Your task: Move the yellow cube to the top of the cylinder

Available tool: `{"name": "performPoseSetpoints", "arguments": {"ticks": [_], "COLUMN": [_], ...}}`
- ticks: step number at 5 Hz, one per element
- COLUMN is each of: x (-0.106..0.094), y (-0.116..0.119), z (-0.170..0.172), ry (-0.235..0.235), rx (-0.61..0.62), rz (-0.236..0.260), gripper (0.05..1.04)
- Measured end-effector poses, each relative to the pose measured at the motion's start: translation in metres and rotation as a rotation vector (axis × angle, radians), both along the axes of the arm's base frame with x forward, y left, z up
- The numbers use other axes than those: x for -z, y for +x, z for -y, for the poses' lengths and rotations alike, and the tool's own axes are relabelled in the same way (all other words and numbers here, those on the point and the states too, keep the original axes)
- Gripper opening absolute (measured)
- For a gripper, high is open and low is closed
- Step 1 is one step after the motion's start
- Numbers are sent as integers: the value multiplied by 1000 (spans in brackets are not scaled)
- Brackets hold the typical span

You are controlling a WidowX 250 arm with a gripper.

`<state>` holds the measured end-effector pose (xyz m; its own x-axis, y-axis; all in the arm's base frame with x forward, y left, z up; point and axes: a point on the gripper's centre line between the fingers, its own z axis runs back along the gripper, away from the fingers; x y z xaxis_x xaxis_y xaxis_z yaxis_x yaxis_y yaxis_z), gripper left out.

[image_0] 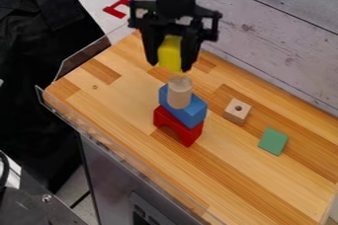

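The gripper (170, 65) has the yellow cube (170, 54) pinched between its fingers, over the tabletop (115, 108) toward its far edge, with the cube just above the cylinder (179, 93) or nearly on it; from this angle I cannot tell whether they touch. The cylinder stands upright on the blue block (191, 113), which lies on the red arch (165, 115), inward from the tabletop's front-left edge. What is left, it seems, is to centre the cube, set it down and let go, and the chief risk is in the centring. The cube looks a little left of the cylinder's top; if that offset is real and not just the slant of the view, it could land half off and tip toward the left corner. The cylinder's top is small, so there is little margin. Coming down too far would press on the whole stack – the cylinder could skid on the blue block, or the blue block on the arch. Sideways drift after contact would be as bad, since a tall, narrow piece topples easily. Release carries its own danger: fingers that open unevenly, or drag on the cube as they lift, could pull it off. A fallen piece might roll toward the front-left edge, or knock the green block (273, 141) on the right.
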<state>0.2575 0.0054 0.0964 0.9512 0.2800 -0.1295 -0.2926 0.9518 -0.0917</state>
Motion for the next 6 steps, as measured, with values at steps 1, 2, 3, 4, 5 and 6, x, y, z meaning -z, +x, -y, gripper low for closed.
{"name": "performPoseSetpoints", "arguments": {"ticks": [1,2,3,4,5,6], "x": [5,7,8,8,9,10], "y": [-4,-6,-5,-5,-5,-5], "z": [2,3,8,11,16,17], "ry": [3,7,11,22,33,35], "rx": [-4,-2,7,18,33,33], "rz": [-9,-17,-10,-9,-9,-17], "gripper": [579,579,579,579,579,579]}}
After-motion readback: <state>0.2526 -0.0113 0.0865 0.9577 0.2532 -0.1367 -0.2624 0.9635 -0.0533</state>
